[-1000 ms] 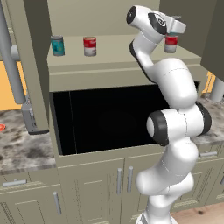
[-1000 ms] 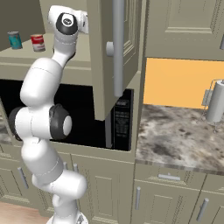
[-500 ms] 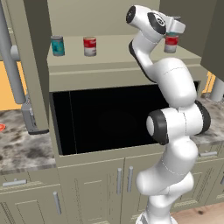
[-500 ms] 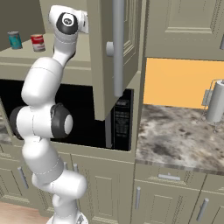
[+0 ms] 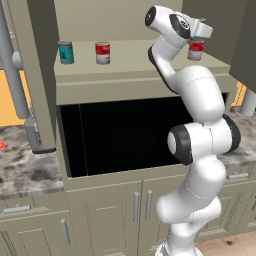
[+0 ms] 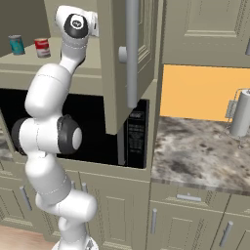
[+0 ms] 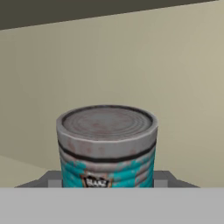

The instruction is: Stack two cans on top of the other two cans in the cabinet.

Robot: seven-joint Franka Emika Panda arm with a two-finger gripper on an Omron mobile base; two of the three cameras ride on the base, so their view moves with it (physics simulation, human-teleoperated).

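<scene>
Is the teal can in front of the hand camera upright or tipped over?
Upright. The teal can shows its flat lid on top and straight vertical sides, before the cabinet back.

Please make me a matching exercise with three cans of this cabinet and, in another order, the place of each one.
Things:
1. near teal can
2. left red can
3. right red can

Places:
A. on the right of the cabinet shelf, just below the pincer
B. between the fingertips
C. on the shelf, beside the far teal can

Pairs: 1-B, 2-C, 3-A.
</scene>
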